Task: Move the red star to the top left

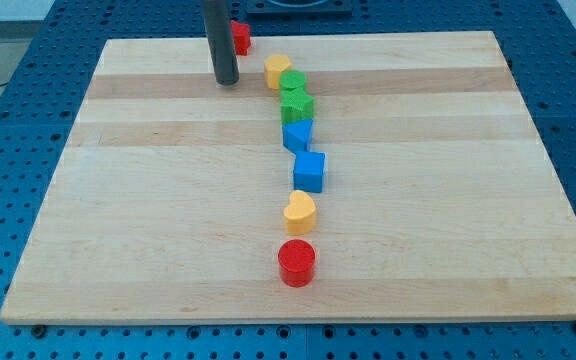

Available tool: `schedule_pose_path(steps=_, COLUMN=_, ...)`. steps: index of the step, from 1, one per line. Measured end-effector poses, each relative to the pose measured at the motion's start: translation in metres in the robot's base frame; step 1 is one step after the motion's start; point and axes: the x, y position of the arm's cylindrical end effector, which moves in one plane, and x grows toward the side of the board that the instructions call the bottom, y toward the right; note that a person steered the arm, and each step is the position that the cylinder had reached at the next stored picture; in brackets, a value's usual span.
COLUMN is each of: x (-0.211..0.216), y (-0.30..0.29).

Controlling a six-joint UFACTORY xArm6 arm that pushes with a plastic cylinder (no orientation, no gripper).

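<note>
Jaws: none fitted; the arm ends in a straight dark rod, so no spread or pinch applies. My tip point(228, 81) rests on the surface point(168, 200) at the far side, left of centre.

Red star point(240, 37): far edge of the surface, just right of the rod and partly hidden behind it; shape only partly made out. It lies just beyond my tip, whether touching the rod cannot be told.

Yellow block point(276, 71): right of my tip, near but apart from it, heading a line of blocks running toward the near edge.

Green blocks, two point(293, 83) and point(297, 105): touching each other, directly after the yellow block.

Blue blocks, two point(298, 135) and point(309, 171): next in the line, close together.

Yellow heart point(300, 212): nearer again, just past the second blue block.

Red cylinder point(296, 263): nearest item, last in the line, well apart from my tip.
</note>
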Motion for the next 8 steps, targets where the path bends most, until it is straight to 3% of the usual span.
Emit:
schedule_pose_path(steps=1, x=-0.018, y=0.019)
schedule_pose_path(steps=2, x=-0.033, y=0.082)
schedule_pose_path(steps=3, x=-0.075, y=0.106)
schedule_pose_path(steps=4, x=-0.088, y=0.094)
schedule_pose_path(steps=6, x=-0.090, y=0.016)
schedule_pose_path(steps=8, x=-0.090, y=-0.125)
